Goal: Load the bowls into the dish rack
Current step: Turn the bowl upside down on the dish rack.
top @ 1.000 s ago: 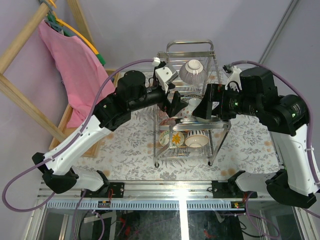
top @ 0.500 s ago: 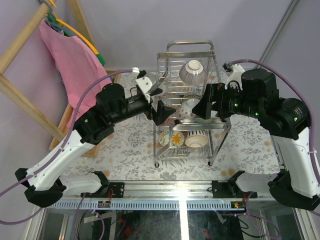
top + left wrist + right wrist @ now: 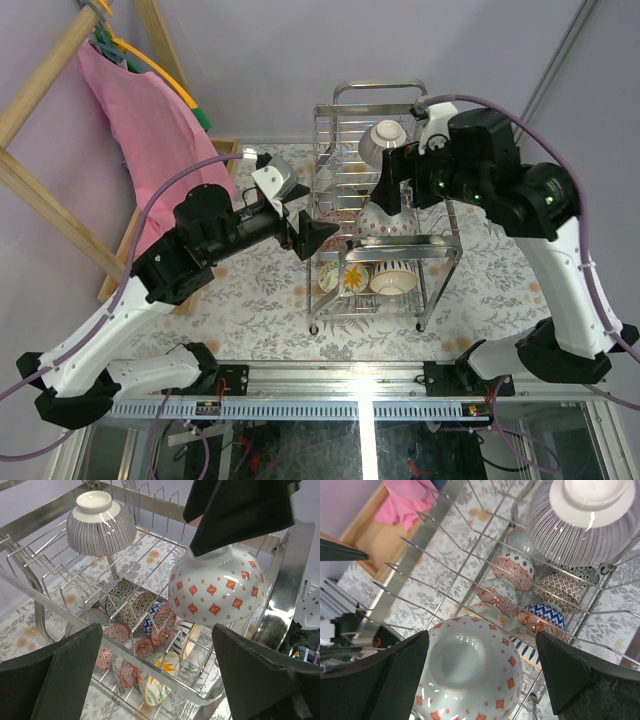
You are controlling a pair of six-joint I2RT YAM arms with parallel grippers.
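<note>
1. The dish rack (image 3: 430,240), chrome and two tiers tall, stands mid-table on a floral cloth (image 3: 260,300).
2. On its upper tier a red-diamond bowl (image 3: 217,590) sits upside down on the wires, white foot up, toward the rack's 6 o'clock end.
3. A striped bowl (image 3: 100,525) is also overturned on that tier. From above it lies at 12 o'clock of the red-diamond bowl, apart from it.
4. The right gripper (image 3: 395,185) reaches in at a slant from the right over the red-diamond bowl with its fingers (image 3: 585,680) spread wide either side. Its wrist view shows a clear gap on one side, so nothing is pinched.
5. The left gripper (image 3: 312,235) sits at 9 o'clock of the rack, just outside the frame and facing in. Its fingers (image 3: 60,680) are spread wide with nothing between them.
6. On the lower tier, patterned bowls (image 3: 135,625) stand on edge in the slots, packed side by side.
7. At 10 o'clock a pink cloth (image 3: 140,110) hangs over a wooden tray (image 3: 370,540).
</note>
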